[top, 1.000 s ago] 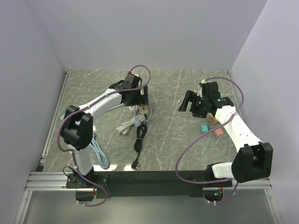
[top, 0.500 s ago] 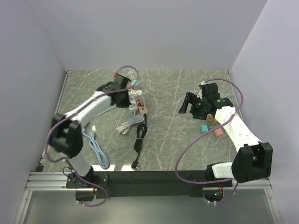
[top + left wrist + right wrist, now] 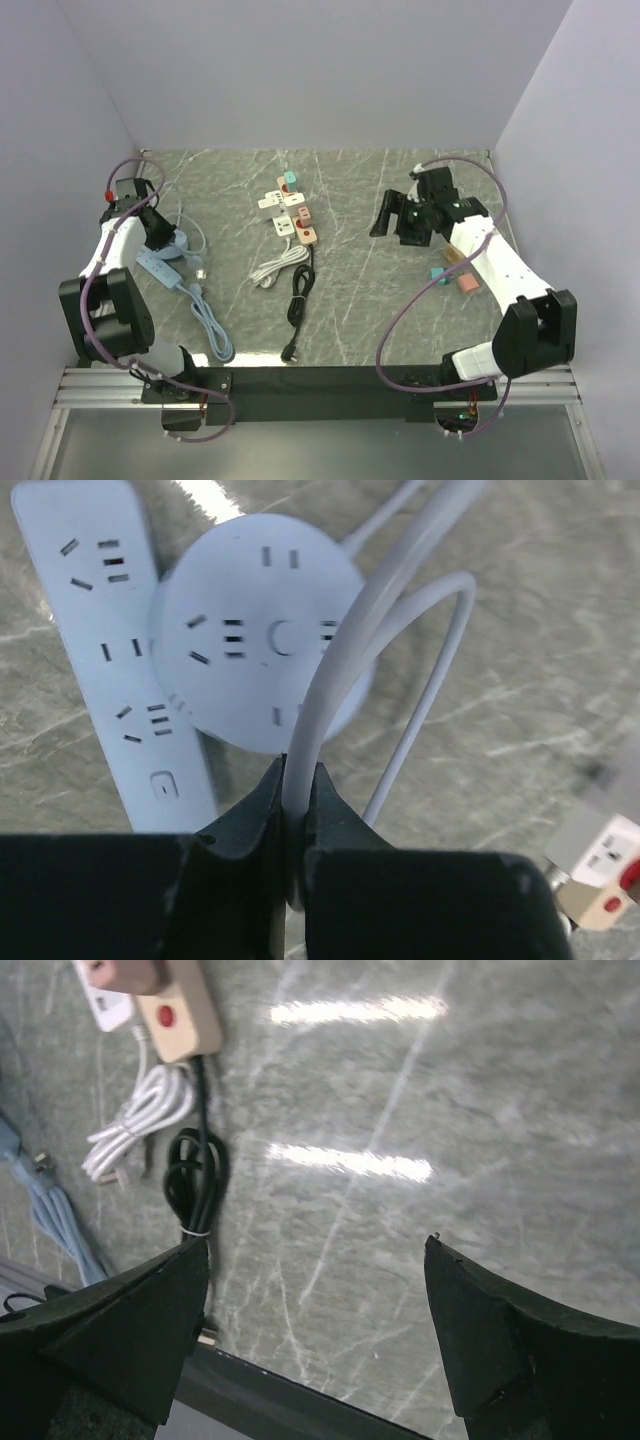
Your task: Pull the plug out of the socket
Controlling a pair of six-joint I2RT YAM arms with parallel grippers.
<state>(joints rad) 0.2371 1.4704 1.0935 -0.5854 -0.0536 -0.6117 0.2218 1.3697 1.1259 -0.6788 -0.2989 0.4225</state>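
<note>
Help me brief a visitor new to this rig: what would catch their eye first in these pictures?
Probably the power strip studded with coloured plugs, mid-table toward the back. Next, the left hand at the far left edge, pinched on a white cable above a round socket. The right hand hangs open at right.

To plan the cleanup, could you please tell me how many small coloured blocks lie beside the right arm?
3: a small teal block, a salmon-pink block just right of it, and a tan block farther back, partly under the right arm. More may be hidden beneath it.
</note>
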